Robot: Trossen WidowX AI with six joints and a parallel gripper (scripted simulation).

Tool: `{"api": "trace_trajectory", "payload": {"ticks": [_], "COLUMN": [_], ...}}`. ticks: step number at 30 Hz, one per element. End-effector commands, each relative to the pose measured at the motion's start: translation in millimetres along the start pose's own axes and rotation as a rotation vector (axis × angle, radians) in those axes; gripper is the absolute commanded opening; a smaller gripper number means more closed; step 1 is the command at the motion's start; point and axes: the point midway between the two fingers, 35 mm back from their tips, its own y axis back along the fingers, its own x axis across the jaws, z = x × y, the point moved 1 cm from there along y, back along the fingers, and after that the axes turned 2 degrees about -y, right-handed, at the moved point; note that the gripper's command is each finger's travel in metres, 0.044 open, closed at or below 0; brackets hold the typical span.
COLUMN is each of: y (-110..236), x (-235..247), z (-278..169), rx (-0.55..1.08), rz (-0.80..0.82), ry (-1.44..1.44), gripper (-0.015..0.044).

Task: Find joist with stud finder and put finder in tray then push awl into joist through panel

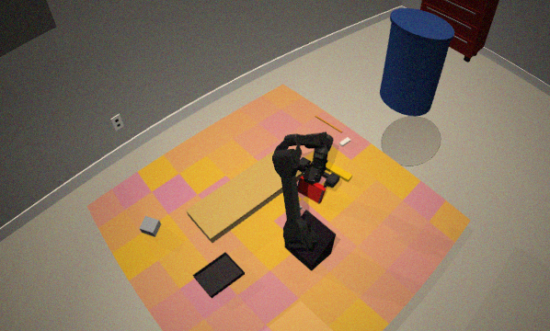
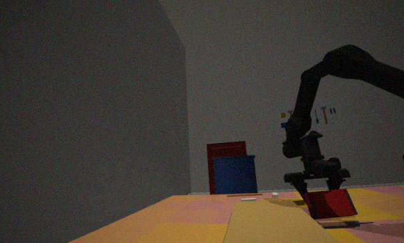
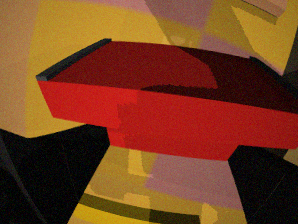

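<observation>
The flat red box-shaped stud finder (image 3: 166, 106) lies on the checkered floor mat (image 1: 385, 239) just off the right end of the long tan floor panel (image 1: 238, 198). It looks rigid, smooth-sided and probably light; gripping across its width suits it. The black parallel-jaw gripper (image 2: 318, 186) has its fingers pressed against both sides. The arm arches over from its base, wrist pointing down.
</observation>
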Motion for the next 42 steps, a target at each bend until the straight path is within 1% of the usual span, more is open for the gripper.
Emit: {"api": "trace_trajectory", "payload": {"ticks": [1,10,21,42], "y": [3,28,58,56], "x": [0,-1,1,0], "z": [1,2,6,8], "rx": [-0.004,-0.003,-0.002,0.055], "rz": [-0.001,-0.001,0.0,0.0], "ry": [-0.004,-0.004,-0.005,-0.006], "gripper": [0.0235,0.0,0.0,0.0]}}
